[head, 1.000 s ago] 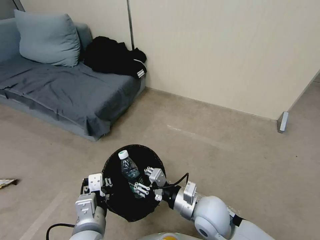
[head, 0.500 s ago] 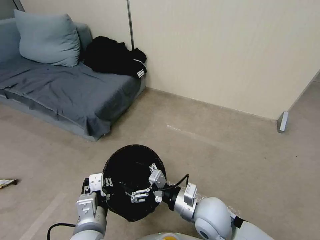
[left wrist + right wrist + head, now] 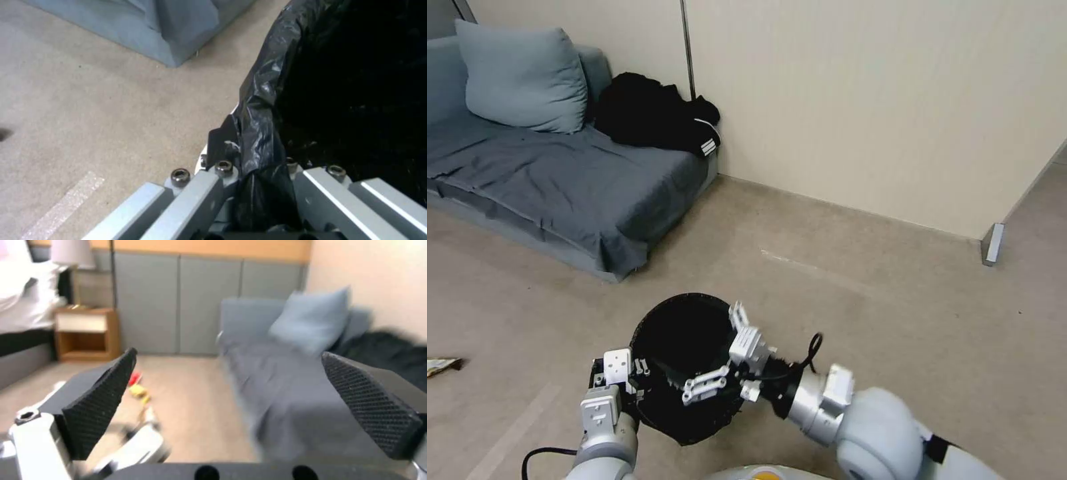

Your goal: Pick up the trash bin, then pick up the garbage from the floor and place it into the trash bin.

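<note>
The small round trash bin with its glossy black bag liner (image 3: 684,363) is hanging above the beige floor (image 3: 860,313), carried close in front of the robot by the left gripper (image 3: 627,381) alone. That single grip looks to me like the weak spot: the fingers are pinching the rim through slippery plastic film, so if the liner is sliding against the wall underneath, the bin could be tipping or dropping out, spilling whatever is lying in its dark inside. I cannot make out any contents from where I am standing.

The right gripper (image 3: 720,353) is hovering over the right edge of the bin's mouth. One finger is reaching in over the black opening and the other is pointing up and away past the rim. A careless swing from there could be catching the rim or dragging the liner loose.

As for the jaws, the left pair is closing tightly on the bin's rim, one finger outside and one inside, with crumpled black liner bunching between them in the left wrist view (image 3: 262,186). The right pair is standing spread wide, its black textured pads (image 3: 100,403) well apart, holding and touching nothing.

More garbage is waiting: a crumpled wrapper (image 3: 440,365) is lying far off to the robot's left on the floor, and small red and yellow scraps (image 3: 137,386) are lying beyond, near the grey fabric sofa (image 3: 560,180).
</note>
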{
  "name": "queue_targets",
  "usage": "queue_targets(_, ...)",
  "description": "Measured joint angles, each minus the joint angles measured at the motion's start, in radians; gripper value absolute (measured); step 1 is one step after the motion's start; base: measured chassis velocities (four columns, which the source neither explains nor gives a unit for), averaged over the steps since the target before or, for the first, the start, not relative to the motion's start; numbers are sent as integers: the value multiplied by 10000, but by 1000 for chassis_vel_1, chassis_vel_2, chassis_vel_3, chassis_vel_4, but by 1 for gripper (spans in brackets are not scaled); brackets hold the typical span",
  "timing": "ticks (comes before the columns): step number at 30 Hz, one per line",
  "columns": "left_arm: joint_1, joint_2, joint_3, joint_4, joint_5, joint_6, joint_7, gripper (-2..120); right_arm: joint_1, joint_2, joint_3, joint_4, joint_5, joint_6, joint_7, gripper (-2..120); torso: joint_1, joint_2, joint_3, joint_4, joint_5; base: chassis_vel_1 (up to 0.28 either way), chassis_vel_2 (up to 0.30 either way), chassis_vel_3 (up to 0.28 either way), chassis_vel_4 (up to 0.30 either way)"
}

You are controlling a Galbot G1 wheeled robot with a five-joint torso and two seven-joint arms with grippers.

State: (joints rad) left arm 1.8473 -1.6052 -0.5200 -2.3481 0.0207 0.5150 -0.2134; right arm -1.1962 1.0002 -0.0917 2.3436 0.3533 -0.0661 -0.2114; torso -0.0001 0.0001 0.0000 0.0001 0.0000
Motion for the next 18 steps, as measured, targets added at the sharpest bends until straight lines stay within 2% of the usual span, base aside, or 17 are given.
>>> queue_targets(2,2,18,-17,23,0,-4,3,1,-65,58,353,96,-153,136,10,100,0,0,0,0,0,0,0,0,0)
queue_targets(5,18,131,-112,60,-51,-40,14,1,-751,544,1734,265,-1420,648,387,100,1,0,0,1,-1,0,0,0,0)
queue_targets(6,18,131,-112,60,-51,-40,14,1,-751,544,1734,265,-1420,648,387,100,1,0,0,1,-1,0,0,0,0)
queue_targets(9,47,235,-279,76,-162,-136,31,1,-1790,1780,2564,278,-2829,925,1242,100,0,0,0,-3,1,0,0,0,0)
queue_targets(10,47,235,-279,76,-162,-136,31,1,-1790,1780,2564,278,-2829,925,1242,100,0,0,0,-3,1,0,0,0,0)
queue_targets(14,108,370,-436,-80,-303,-232,53,1,-3111,3295,2982,-217,-4794,1398,2251,100,0,0,0,-1,-2,0,0,0,0)
queue_targets(15,108,370,-436,-80,-303,-232,53,1,-3111,3295,2982,-217,-4794,1398,2251,100,0,0,0,-1,-2,0,0,0,0)
queue_targets(17,110,380,-544,-165,-401,-375,64,1,-3801,4042,3246,-603,-5562,1746,2535,100,0,0,0,-2,-2,0,0,0,0)
queue_targets(18,110,380,-544,-165,-401,-375,64,1,-3801,4042,3246,-603,-5562,1746,2535,100,0,0,0,-2,-2,0,0,0,0)
